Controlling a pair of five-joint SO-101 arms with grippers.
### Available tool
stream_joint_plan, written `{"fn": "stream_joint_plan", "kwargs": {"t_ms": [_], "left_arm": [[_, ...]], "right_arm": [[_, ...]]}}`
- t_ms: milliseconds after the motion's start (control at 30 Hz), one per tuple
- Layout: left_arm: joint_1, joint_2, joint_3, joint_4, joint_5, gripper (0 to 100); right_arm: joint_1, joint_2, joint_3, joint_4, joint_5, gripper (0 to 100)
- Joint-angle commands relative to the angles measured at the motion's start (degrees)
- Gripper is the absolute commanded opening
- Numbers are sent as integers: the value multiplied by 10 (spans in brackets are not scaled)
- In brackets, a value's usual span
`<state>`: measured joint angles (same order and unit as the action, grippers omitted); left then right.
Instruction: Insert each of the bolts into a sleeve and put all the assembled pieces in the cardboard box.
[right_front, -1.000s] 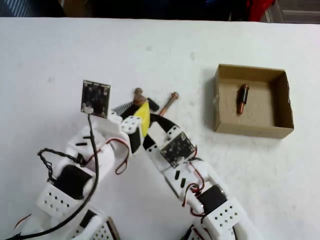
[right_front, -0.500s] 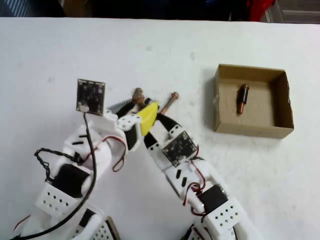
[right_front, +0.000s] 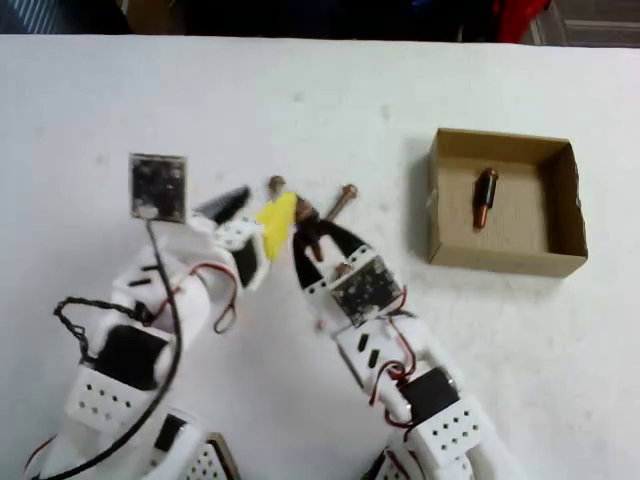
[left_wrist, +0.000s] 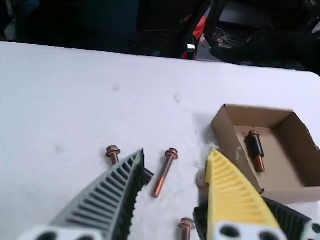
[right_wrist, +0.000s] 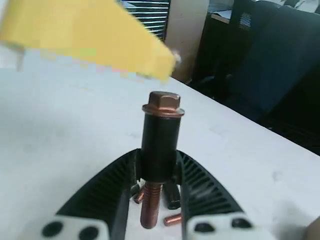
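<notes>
White and faintly speckled, the surface (right_front: 320, 90) runs back to a dark room. At its far edge in the high view, a red object (right_front: 520, 18) stands in the shadows. The right wrist view takes in dark office chairs (right_wrist: 270, 60) beyond the surface, with a beige column (right_wrist: 187, 35) and slatted window blinds (right_wrist: 146, 15) beside them.

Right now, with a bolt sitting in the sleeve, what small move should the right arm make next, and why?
Probably lift and swing toward the box. The right gripper is shut on the sleeve, the bolt already passes through it, and the box, standing apart, holds one assembled piece.
</notes>
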<state>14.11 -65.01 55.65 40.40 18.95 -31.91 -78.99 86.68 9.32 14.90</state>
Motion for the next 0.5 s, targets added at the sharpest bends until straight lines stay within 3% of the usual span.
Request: {"fn": "stream_joint_plan", "kwargs": {"t_ms": [0,133,300,467], "left_arm": [[-46,-20,-62,6,-8,218],[-58,-20,-124,129,-77,203],[-59,-20,-182,215,-140,12],[-59,-20,-188,260,-146,33]], "right_arm": [[36,-11,-24,-13,4,17],[54,-11,-24,-12,4,17],[80,-11,-29,-12,4,17],[118,-11,-84,70,4,17]]}}
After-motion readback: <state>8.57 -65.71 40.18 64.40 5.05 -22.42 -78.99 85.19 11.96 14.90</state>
